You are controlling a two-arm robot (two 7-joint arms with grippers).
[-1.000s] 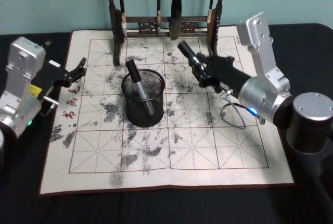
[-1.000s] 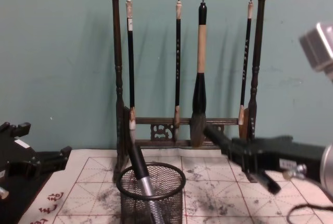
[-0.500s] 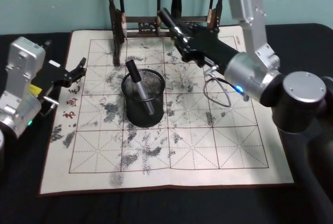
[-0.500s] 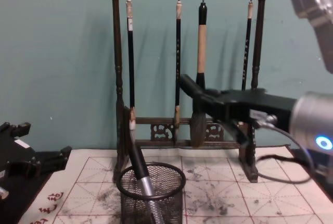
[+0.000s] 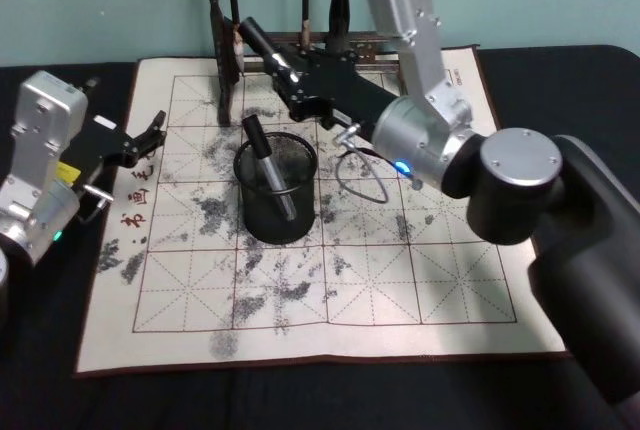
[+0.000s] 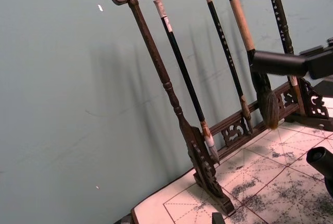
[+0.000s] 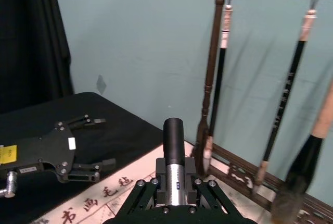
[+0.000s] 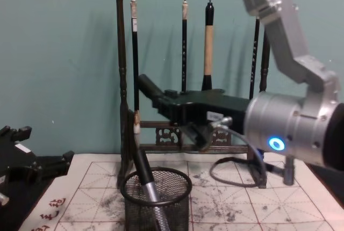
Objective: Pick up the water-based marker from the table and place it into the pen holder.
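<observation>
My right gripper [image 5: 298,82] is shut on a water-based marker [image 5: 258,42], whose black cap points up and to the left. It hangs above and just behind the pen holder [image 5: 246,212], a black mesh cup in the middle of the mat. From the chest the held marker [image 8: 147,86] floats well over the cup's rim [image 8: 156,194]. Another black-and-silver marker [image 5: 268,170] leans inside the cup. In the right wrist view the marker [image 7: 174,139] sticks out between the closed fingers. My left gripper [image 5: 150,135] rests open at the mat's left edge.
A tall dark wooden rack [image 8: 122,80] with several hanging calligraphy brushes stands at the back of the ink-stained grid mat [image 5: 330,280], close behind my right gripper. A grey cable [image 5: 355,175] loops under the right arm. The mat's front half is bare.
My right arm has swung left and up with the marker, from the mat's right side to above and behind the pen holder. The left arm stayed still.
</observation>
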